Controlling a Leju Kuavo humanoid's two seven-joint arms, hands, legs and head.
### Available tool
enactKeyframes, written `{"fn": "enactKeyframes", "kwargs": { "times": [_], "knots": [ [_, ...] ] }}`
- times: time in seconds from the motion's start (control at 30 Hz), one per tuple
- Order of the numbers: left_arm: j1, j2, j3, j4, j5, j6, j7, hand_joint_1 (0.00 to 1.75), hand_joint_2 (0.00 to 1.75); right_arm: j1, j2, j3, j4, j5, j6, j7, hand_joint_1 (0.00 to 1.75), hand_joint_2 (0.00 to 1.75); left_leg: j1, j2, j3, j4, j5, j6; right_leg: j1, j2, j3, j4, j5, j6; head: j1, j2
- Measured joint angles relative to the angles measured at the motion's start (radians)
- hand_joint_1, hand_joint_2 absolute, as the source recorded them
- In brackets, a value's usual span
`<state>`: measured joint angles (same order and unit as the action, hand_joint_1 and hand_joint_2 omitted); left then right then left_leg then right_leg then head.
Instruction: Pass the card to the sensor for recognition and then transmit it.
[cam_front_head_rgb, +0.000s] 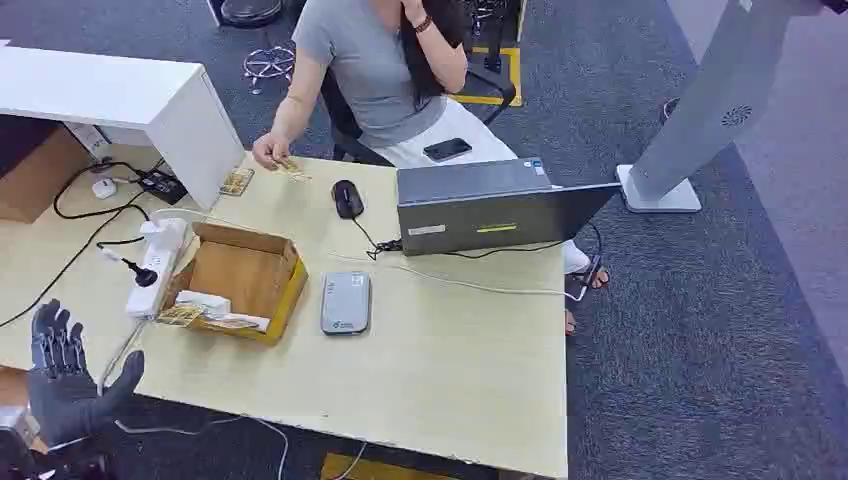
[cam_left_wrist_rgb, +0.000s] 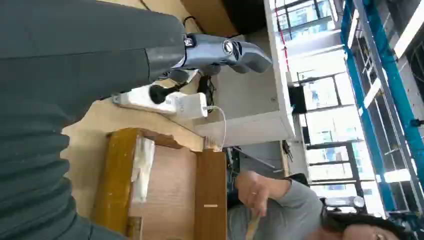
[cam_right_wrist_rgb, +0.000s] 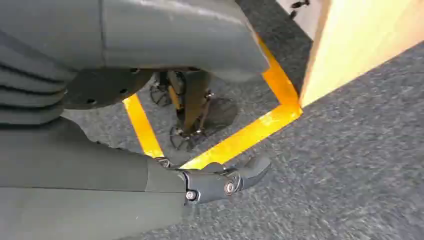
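Down at the table's left corner, raised with dark fingers spread and nothing held: left hand (cam_front_head_rgb: 68, 375), hovering above the light wooden table (cam_front_head_rgb: 450, 350), apparently poised to reach for a card. Just beyond, a white power strip with a black plug (cam_front_head_rgb: 152, 260), cables trailing off toward the white cabinet (cam_front_head_rgb: 150, 100). Next along, an open shallow cardboard box with a yellow edge (cam_front_head_rgb: 240, 280), handy to that hand; inside its near rim, a folded white cloth (cam_front_head_rgb: 205, 301) and what look like gold-patterned cards (cam_front_head_rgb: 185, 314), likely the task's thing, though too small to tell for sure. Right beside the box, flat on the table, a grey rounded-rectangle card sensor (cam_front_head_rgb: 346, 302), laid out between box and table centre, presumably so a card can be swept over it on the way across. Farther back, a black computer mouse (cam_front_head_rgb: 347, 198) and an open grey laptop (cam_front_head_rgb: 480, 205), facing a seated person in a grey shirt (cam_front_head_rgb: 375, 70), whose hand (cam_front_head_rgb: 270, 150) holds out a small card over the far edge near another one, probably the giving end of the handover. Off the table to the right, a grey stand with a white base (cam_front_head_rgb: 700, 120) on dark carpet.

Hanging low beside the table over yellow floor tape: right hand (cam_right_wrist_rgb: 220, 182), fingers loosely apart, holding nothing, idle for now.
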<state>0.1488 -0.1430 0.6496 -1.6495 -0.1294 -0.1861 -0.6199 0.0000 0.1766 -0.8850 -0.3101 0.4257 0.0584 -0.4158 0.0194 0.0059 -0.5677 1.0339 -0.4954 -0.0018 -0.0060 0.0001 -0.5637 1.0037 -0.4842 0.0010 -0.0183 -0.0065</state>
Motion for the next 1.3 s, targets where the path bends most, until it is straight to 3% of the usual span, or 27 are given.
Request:
{"fn": "enactKeyframes", "kwargs": {
  "times": [0.47,1.3],
  "knots": [
    [-0.244,0.142,-0.232,0.084,-0.325,0.163,0.14,0.0,1.75,-0.018,0.0,-0.008,0.028,0.092,-0.013,0.055,0.0,0.0,0.0,0.0,0.0,0.0,0.001,0.001,0.0,0.0,0.0,0.0,0.001,0.001,0.0,0.0],
    [-0.671,0.372,-0.6,0.457,-0.846,0.386,0.391,0.0,1.75,-0.045,0.003,-0.014,0.076,0.278,-0.05,0.173,0.0,0.0,0.0,0.001,-0.001,0.0,0.002,0.001,0.0,0.001,0.0,0.0,0.002,0.0,0.0,0.0]
  ]
}}
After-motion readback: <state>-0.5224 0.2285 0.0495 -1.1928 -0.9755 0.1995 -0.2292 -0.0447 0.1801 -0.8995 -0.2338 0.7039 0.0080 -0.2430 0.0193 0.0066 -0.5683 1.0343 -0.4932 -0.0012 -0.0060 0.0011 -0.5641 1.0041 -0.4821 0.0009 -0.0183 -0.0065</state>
